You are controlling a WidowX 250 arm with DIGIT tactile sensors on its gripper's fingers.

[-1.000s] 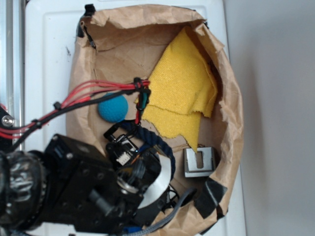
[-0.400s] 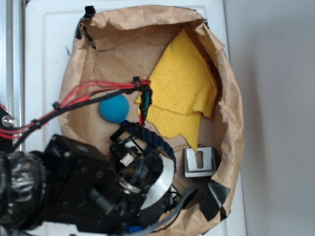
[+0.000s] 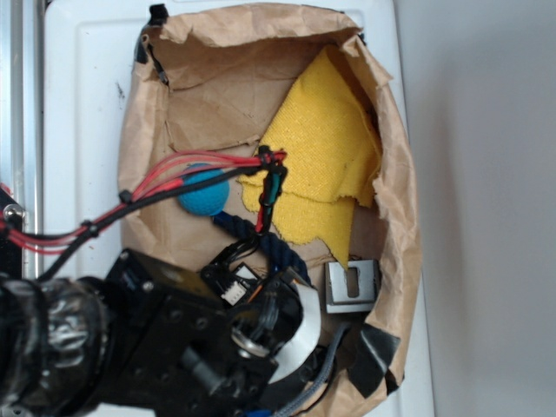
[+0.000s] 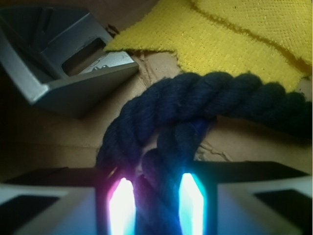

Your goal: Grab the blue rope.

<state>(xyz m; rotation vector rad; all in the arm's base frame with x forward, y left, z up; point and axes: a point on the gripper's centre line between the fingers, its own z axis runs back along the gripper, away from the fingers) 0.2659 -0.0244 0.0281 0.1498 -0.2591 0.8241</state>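
Bright, soft exterior view; dim wrist view, pink and cyan glare, blurred foreground, dark corners.

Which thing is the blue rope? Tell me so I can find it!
Look inside the crumpled brown paper bag, just below the yellow cloth. The blue rope curls out from under the gripper. It is dark navy, thick and twisted, unlike the light blue round ball.

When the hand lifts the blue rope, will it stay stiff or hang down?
The blue rope is thick, twisted fibre lying in a curve, so it will probably sag, not stay stiff. Its rough strands likely resist slipping between the fingers. It seems unlikely to roll.
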